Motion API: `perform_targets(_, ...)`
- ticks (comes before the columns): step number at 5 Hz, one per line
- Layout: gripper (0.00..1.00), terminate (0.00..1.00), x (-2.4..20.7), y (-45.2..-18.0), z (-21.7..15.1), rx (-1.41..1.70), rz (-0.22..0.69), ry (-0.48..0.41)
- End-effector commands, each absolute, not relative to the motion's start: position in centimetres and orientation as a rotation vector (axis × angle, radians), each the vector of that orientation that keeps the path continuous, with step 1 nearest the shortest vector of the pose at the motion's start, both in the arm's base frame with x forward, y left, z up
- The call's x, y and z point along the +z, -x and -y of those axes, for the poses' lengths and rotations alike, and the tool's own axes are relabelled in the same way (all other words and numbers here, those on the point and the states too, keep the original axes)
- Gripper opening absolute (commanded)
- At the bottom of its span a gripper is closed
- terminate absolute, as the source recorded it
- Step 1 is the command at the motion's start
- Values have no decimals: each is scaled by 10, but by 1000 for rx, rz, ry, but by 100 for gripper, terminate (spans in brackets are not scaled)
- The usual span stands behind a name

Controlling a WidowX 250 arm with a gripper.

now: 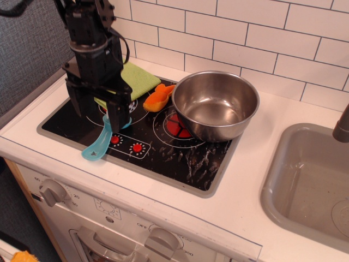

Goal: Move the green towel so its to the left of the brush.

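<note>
Surface: white counter (pixel 283 93) with a black stovetop (pixel 163 155) set into it; white tiled wall behind, oven knobs along the near front.
Brush (pixel 100 143): translucent light-blue, lying on the near left part of the stovetop; the handle with its hole points near and left, the head end is tucked under the end effector.
End effector (pixel 98 109): black, pointing downward over the left side of the stovetop, its two fingers set apart, one at the left and one at the right just above the brush head. The fingers are spread and nothing is seen held between them.
Green towel (pixel 136 79): lime-green cloth lying flat at the far left corner of the stovetop, partly hidden behind the arm; it sits farther back than the brush and slightly to its right, its right edge just beside the orange toy.
Orange toy (pixel 159 97): small orange piece on the stovetop, between the towel and the bowl, close to the bowl's left rim.
Steel bowl (pixel 215 103): shiny, upright, on the right burner of the stovetop.
Sink (pixel 311 185): grey basin at the far right, well apart from the stovetop.
</note>
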State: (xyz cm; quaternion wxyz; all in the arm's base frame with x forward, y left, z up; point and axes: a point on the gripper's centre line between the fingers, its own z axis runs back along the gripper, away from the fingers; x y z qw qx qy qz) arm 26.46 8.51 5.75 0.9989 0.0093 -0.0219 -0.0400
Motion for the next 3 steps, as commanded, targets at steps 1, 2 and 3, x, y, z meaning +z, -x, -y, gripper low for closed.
perform_targets(1,100,0,81,-322,-118,66,150,-1)
perform_targets(2,100,0,76,-358,-141,106,170,23)
perform_targets(3,100,0,55,-380,-151,105,137,23)
